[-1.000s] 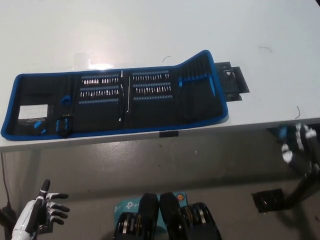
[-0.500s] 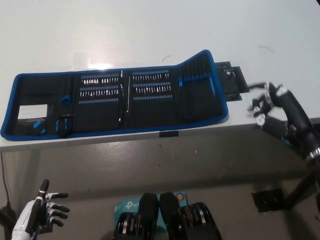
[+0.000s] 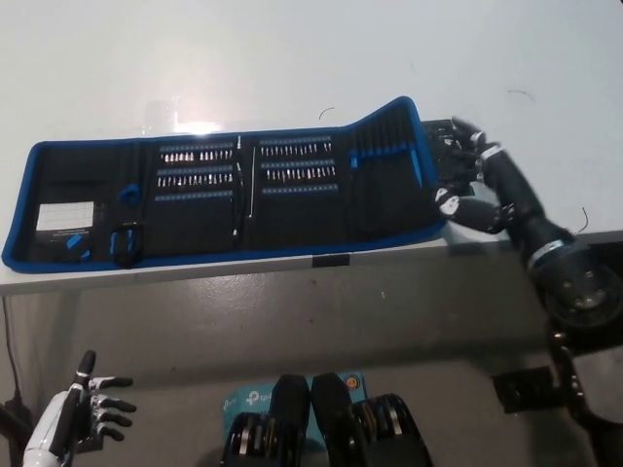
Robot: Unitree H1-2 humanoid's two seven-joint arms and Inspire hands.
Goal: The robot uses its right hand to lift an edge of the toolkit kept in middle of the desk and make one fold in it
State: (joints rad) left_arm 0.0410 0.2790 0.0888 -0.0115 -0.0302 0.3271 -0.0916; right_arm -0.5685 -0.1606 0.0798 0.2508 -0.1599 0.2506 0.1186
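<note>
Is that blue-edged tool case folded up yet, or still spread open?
Still spread open: the toolkit lies nearly flat on the desk, bit rows showing, right end slightly raised beside the right robot hand.

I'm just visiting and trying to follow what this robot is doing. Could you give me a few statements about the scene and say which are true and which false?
1. The toolkit lies opened out flat on the desk. True.
2. The black right hand is at the toolkit's right end. True.
3. The white left hand is pressing down on the toolkit. False: it hangs low, below the desk edge, away from it.
4. The toolkit is already folded in half. False: no fold is made yet.
5. The toolkit's border is red. False: it is blue.
</note>
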